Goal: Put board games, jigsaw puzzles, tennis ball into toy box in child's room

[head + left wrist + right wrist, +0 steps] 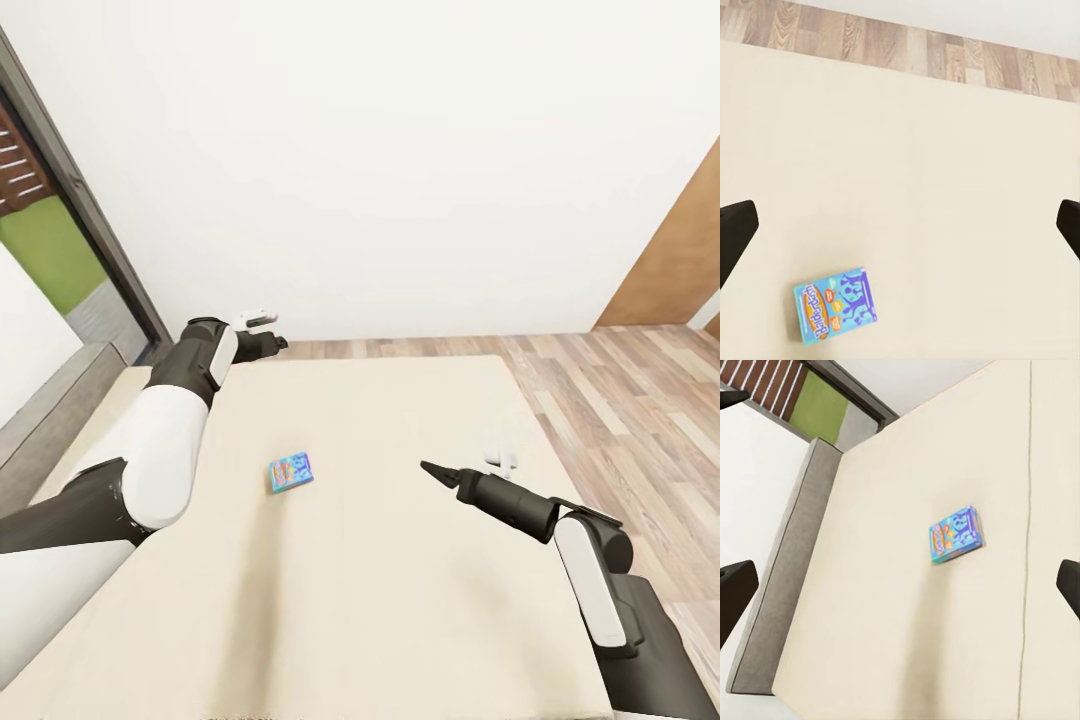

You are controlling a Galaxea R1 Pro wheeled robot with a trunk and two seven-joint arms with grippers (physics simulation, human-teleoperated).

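One board game [290, 472], a small blue box with colourful print, lies flat on the cream bed [400, 600], left of the middle. It also appears in the left wrist view [834, 304] and the right wrist view [956, 535]. My left gripper [270, 345] hangs above the bed's far left corner, well beyond the box, open, with dark fingertips [735, 232] spread wide. Over the bed to the right of the box, my right gripper [430, 468] points toward it, also open, with fingertips [735, 592] far apart. Both hold nothing.
A grey padded headboard [50, 410] runs along the bed's left side, with a dark-framed window [60, 250] behind it. Wood floor [620, 400] lies beyond and to the right of the bed. A white wall stands behind, with a brown door [680, 250] at right.
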